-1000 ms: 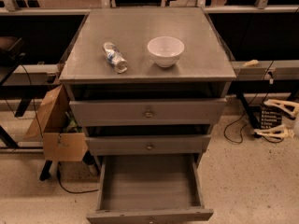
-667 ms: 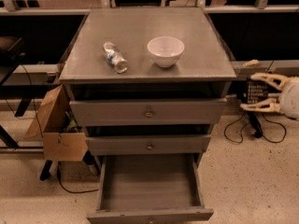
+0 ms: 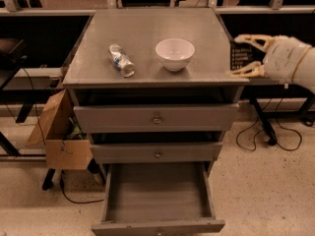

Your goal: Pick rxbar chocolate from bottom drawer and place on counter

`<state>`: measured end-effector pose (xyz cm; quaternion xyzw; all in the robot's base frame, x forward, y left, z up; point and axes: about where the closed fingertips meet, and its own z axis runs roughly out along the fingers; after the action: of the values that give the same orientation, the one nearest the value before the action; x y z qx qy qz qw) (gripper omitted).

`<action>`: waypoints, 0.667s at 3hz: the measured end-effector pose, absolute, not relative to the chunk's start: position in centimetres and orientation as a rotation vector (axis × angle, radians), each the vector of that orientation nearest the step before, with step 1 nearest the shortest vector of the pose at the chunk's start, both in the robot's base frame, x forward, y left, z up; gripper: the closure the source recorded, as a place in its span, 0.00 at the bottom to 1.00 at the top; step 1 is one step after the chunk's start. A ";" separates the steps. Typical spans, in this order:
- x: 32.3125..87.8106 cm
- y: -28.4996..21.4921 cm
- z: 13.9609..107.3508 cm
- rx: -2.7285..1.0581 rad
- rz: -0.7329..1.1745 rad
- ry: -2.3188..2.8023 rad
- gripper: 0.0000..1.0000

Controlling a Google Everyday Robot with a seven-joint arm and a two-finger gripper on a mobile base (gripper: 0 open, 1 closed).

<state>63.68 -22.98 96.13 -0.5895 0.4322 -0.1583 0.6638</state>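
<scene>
My gripper comes in from the right at counter height, at the right edge of the counter. It is shut on the rxbar chocolate, a small flat black bar with pale lettering, held upright between the pale fingers. The bar is just over the counter's right edge. The bottom drawer is pulled open below and its inside shows nothing in it.
A white bowl and a silver drink can lying on its side are on the counter. The two upper drawers are slightly open. A cardboard box hangs at the cabinet's left. Cables and table legs are on the floor at right.
My gripper with the bar has risen from low at the right and moved left, up to the counter's right edge. The drawer, bowl and can have not moved.
</scene>
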 end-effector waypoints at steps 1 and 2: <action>67.2 -20.2 97.6 -1.349 -0.342 0.952 1.00; 70.5 -18.3 96.8 -1.382 -0.329 0.967 1.00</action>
<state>70.51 -18.32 96.80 -0.6090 0.4262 -0.1451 0.6530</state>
